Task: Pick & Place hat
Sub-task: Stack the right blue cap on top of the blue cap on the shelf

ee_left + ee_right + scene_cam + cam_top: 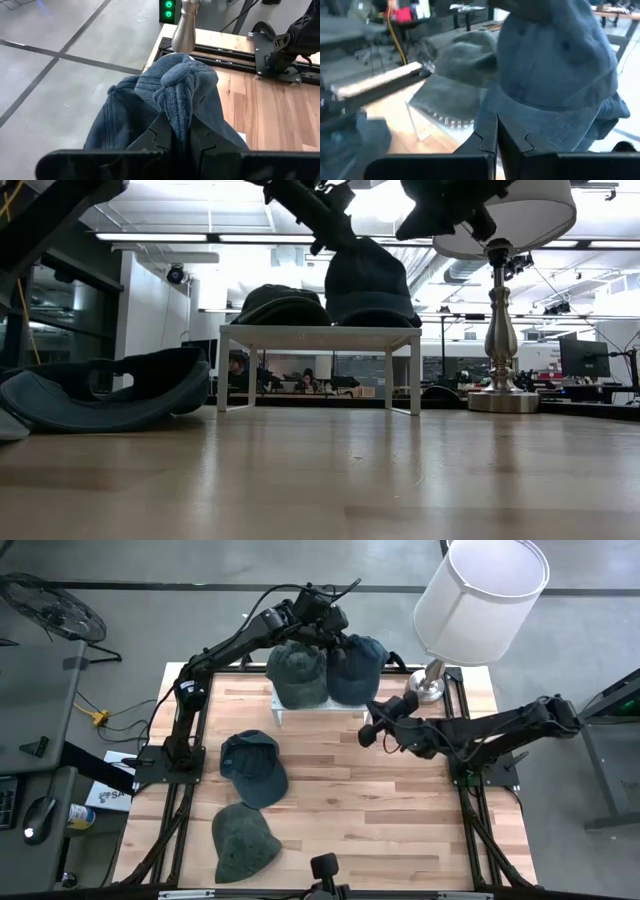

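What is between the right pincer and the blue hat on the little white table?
From above, only the white tabletop's edge between the right pincer and the blue hat.

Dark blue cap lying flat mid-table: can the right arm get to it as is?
Probably yes. The dark blue cap lies on open wood, nothing on it, and the right claw, shut and empty, has only bare table between them.

No readable text anywhere, nothing on the hats, arms or lamp. Only candidate is a white sheet w/ blue print at the table's left edge in the high view, but the lettering's too small to make out. Green lit indicators show on a dark box past the table in the left wrist view, no legible marks on it either.
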Robot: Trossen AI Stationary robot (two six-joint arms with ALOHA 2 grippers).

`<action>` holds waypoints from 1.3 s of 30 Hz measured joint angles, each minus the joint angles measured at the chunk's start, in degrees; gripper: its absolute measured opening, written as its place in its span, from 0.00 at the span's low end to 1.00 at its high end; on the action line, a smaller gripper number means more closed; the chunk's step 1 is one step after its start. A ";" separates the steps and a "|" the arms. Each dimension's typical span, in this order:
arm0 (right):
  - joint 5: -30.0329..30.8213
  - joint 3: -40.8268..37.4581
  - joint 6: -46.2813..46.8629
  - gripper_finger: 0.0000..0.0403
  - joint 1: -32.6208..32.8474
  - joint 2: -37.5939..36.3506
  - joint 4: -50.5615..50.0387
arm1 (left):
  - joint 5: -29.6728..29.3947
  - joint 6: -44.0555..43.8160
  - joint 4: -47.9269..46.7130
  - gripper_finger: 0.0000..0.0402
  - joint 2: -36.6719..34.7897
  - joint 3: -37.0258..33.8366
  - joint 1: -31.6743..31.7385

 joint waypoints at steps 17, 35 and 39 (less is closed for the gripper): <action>-15.56 -0.95 8.46 0.00 -16.86 1.44 1.18 | -2.64 -0.23 0.00 0.04 0.00 0.02 -0.02; -23.03 -0.73 14.96 0.00 -22.54 11.08 5.68 | -2.10 -0.32 -1.19 0.05 0.00 0.02 -0.02; -23.57 -0.81 15.71 0.00 -22.53 11.32 4.82 | -2.02 -0.09 -1.36 0.05 0.00 0.02 -0.05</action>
